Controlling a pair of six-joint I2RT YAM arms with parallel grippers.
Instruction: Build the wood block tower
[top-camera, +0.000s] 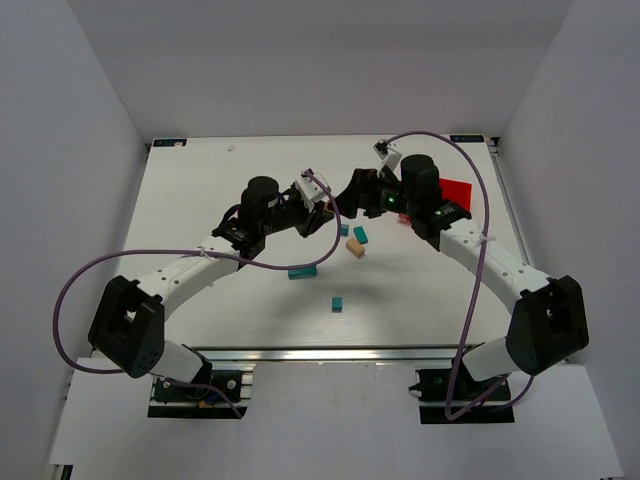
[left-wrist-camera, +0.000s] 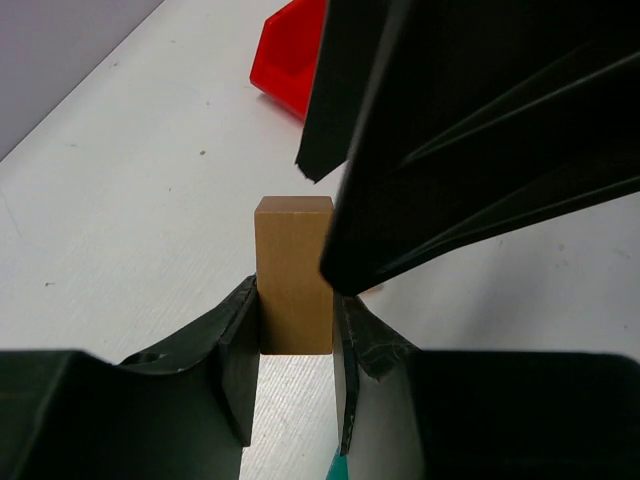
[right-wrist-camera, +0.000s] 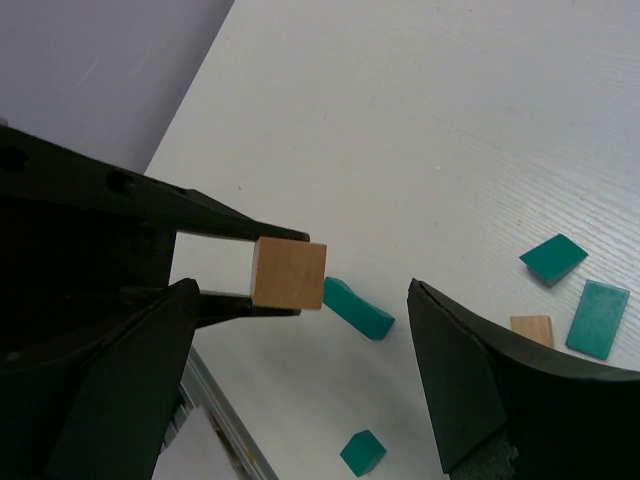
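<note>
**Currently: tan block clamped in left gripper, right gripper released**

The left gripper (left-wrist-camera: 296, 292) is clenched on a tan block (left-wrist-camera: 293, 275), one finger pressed to each side face. The block's lower end is visible between the fingers. The right wrist view shows the same block held above the table (right-wrist-camera: 420, 120), touching no other block.

The right gripper (right-wrist-camera: 300, 287) is released, with its jaws spread wide on either side of the held block and neither jaw in contact with it. In the left wrist view its black body fills the upper right of the frame and covers part of the red bin (left-wrist-camera: 290, 55), which the top edge also cuts off.

The other blocks lie flat on the table. These are four teal blocks (right-wrist-camera: 357, 308) (right-wrist-camera: 553, 258) (right-wrist-camera: 598, 318) (right-wrist-camera: 362, 452) and a second tan block (right-wrist-camera: 531, 330), which sits just beside one of the teal ones.

In the top external view both sets of fingertips and the held block are lost in dark wrist hardware.
</note>
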